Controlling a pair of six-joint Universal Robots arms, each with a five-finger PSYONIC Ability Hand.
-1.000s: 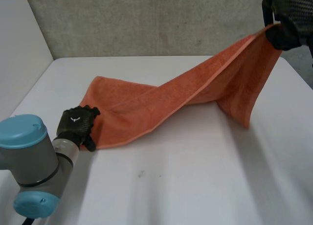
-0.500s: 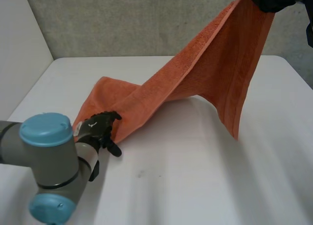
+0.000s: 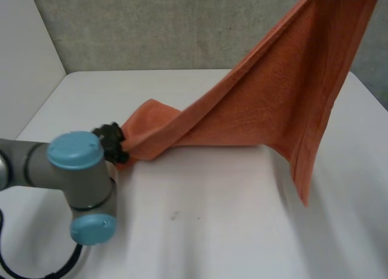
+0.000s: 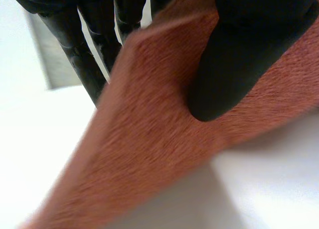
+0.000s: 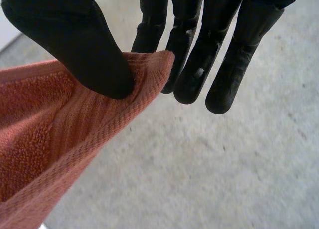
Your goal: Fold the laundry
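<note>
Left arm point(image 3: 79, 170): grey joints and light-blue caps, lying low over the left side of the table point(image 3: 212, 230).
Left hand point(image 3: 111, 139): down at the table surface. In its wrist view the thumb presses the cloth against the fingers point(image 4: 82, 55) behind it, pinching the low end of the towel point(image 3: 267, 103).
Towel: orange terry. 1 bunched end lies on the table at the left hand, and the rest rises as a taut sheet high above the table's right side. 1 free corner hangs down toward the table.
Right hand point(image 5: 75, 45): high above the table, with the thumb and fingers point(image 5: 199, 64) nipping the towel's top corner between them.
</note>
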